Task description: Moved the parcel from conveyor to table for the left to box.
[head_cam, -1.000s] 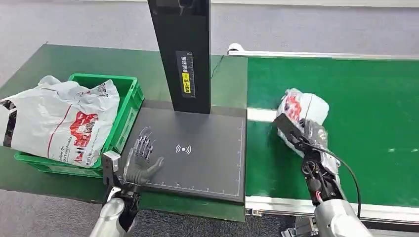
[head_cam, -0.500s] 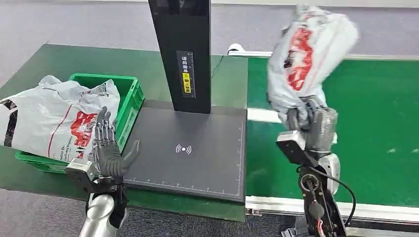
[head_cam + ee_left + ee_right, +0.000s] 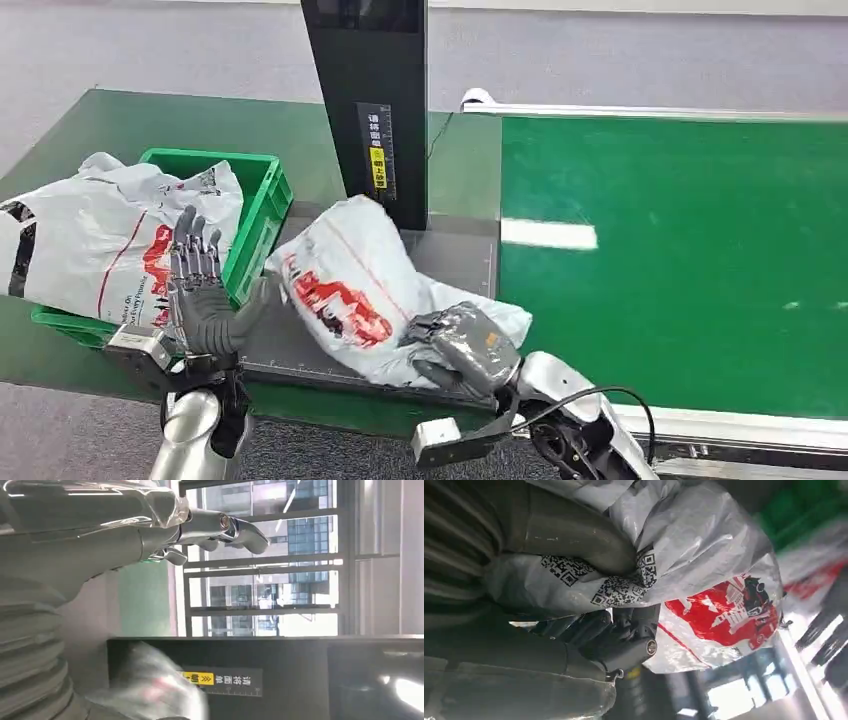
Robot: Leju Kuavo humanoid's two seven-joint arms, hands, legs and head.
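Right hand [image 3: 462,350] clamped on parcel [image 3: 350,290], carrying it above scanner pad [image 3: 455,265] for handover. Left hand [image 3: 205,300] spread upright beside parcel, ready to receive for crate [image 3: 262,195].

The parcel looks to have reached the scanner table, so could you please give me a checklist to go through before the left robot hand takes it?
1. Parcel lies on the black scanner pad, off the conveyor: not ok, it is still held above the pad.
2. Right robot hand has let go: not ok, it grips the parcel's end.
3. Left robot hand holds nothing, fingers apart: ok.
4. Left robot hand touches the parcel: cannot tell.
5. Room in the green crate: not ok, a bag overflows it.
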